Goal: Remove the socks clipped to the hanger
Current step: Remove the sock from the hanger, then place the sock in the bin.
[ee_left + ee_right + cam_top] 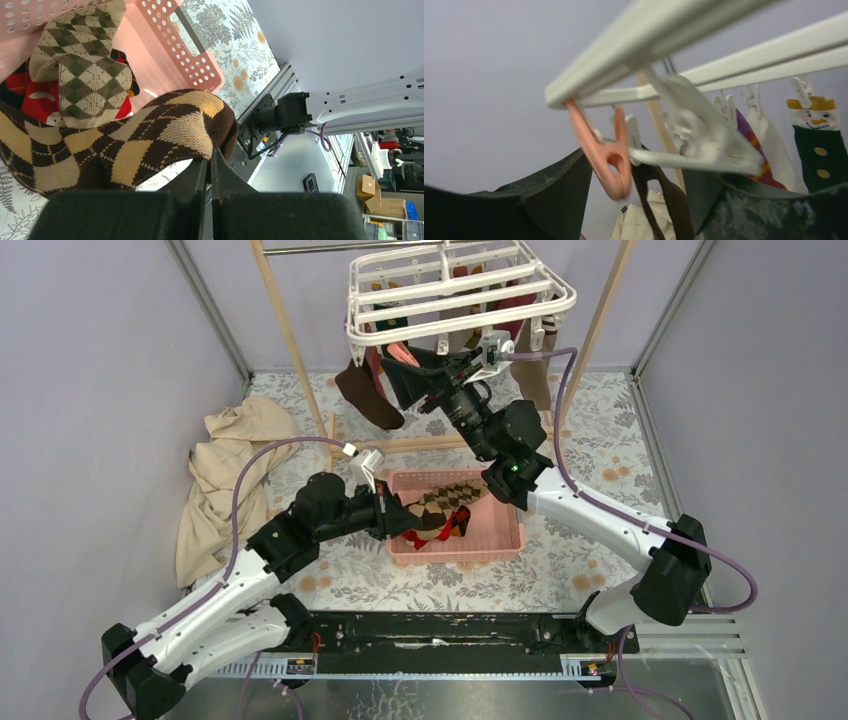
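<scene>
1. The left claw (385, 508) sits at the left rim of the pink basket (505, 540), clamped shut on a brown-yellow argyle sock (450, 498) that drapes into the basket.
2. The hanger (455, 285) hangs above and beyond the basket, with socks (368, 395) clipped under it.
3. The right claw (654, 170), raised beyond the basket, stands open around a pink clip (696, 145).

Your top view looks down; left wrist nears the same pink perforated plastic basket (452, 558) (186, 56); right wrist seemingly faces upward.
</scene>
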